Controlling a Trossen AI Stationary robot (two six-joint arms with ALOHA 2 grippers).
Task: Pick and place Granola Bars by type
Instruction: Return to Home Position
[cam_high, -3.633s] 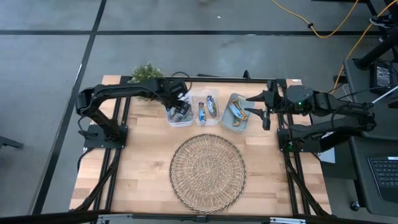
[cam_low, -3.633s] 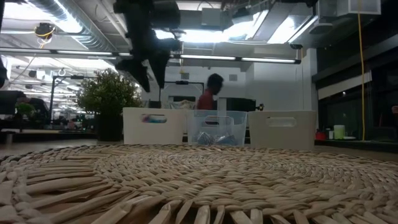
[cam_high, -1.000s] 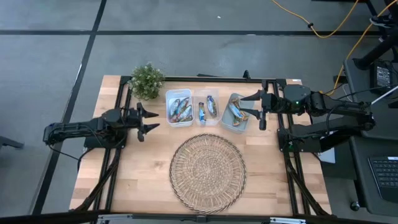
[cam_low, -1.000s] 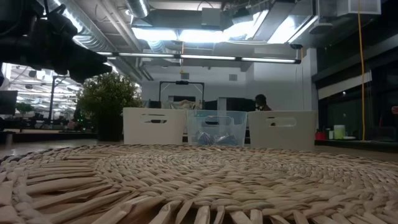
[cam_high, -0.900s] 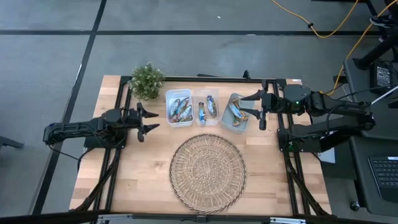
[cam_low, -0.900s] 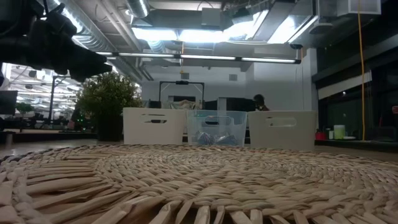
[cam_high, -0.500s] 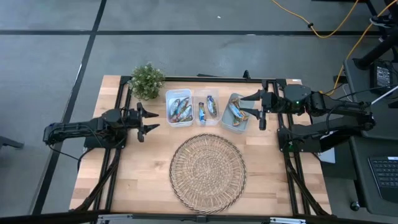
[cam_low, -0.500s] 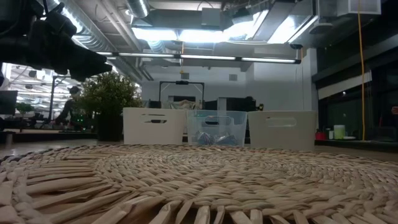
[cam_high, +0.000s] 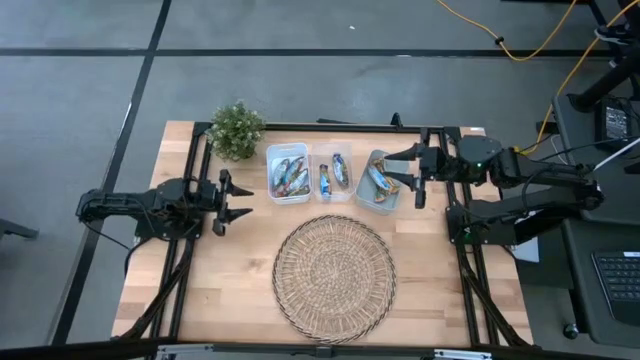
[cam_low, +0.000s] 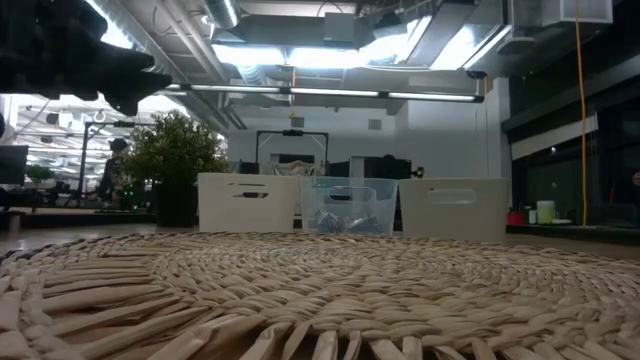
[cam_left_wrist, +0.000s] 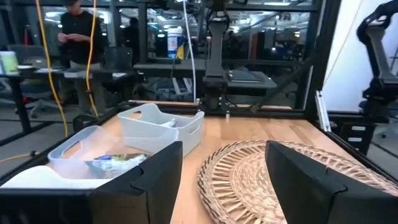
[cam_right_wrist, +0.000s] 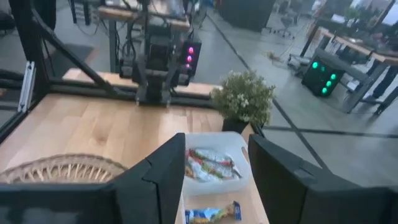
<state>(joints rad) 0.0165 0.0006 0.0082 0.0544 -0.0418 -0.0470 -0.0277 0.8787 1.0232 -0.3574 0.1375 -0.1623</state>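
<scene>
**All bars binned, both claws empty and apart**

A workshop floor is surrounding the wooden table (cam_high: 230, 290), and a round wicker tray (cam_high: 335, 278) is taking up the table's near middle, with nothing lying on it. Beyond the tray three bins are standing in a row, touching or nearly so: the bin nearest the left arm (cam_high: 272, 170), the middle bin (cam_high: 345, 192) and the bin nearest the right arm (cam_high: 392, 205). A small plant (cam_high: 237, 128) is sitting at the far corner beside them.

The Granola Bars (cam_high: 290, 180) are all lying inside these bins, most of them with their long axes pointing roughly away from the tray, those in the right-side bin slanting. None is showing on the bare wood.

The right claw (cam_high: 393, 172) is hanging over the outer part of its neighbouring bin, fingers spread and holding nothing, so the bars are lying ahead of and well below it. The left claw (cam_high: 240, 201) is pointing toward the row from well apart, also spread and empty.

With sorting looking finished, I judge that the right arm is facing a plain pull-back toward its base. Bare table is lying behind it, and the bin's rim is sitting well below.
</scene>
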